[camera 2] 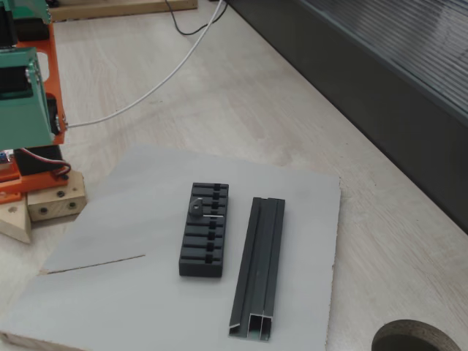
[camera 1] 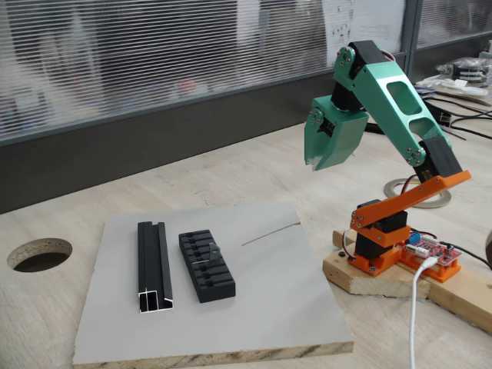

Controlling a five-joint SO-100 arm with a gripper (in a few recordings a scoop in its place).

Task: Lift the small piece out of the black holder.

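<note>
The small piece (camera 1: pixel 213 250) sits slotted in the black holder (camera 1: pixel 206 265); the tool (camera 1: pixel 323 161), at two o'clock, hangs empty, nearly shut.

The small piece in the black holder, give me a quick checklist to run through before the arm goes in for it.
1. Small piece seated in a slot of the black holder, near the middle of its length: ok.
2. Holder lying flat on the grey board: ok.
3. Claw raised well clear of the board, holding nothing: ok.
4. Claw open enough to take the piece: no, it is nearly shut.
5. Black channel rail beside the holder, apart from it with a gap between: ok.
6. Thin grey line on the board lies between arm and holder, clear of the piece: ok.
</note>
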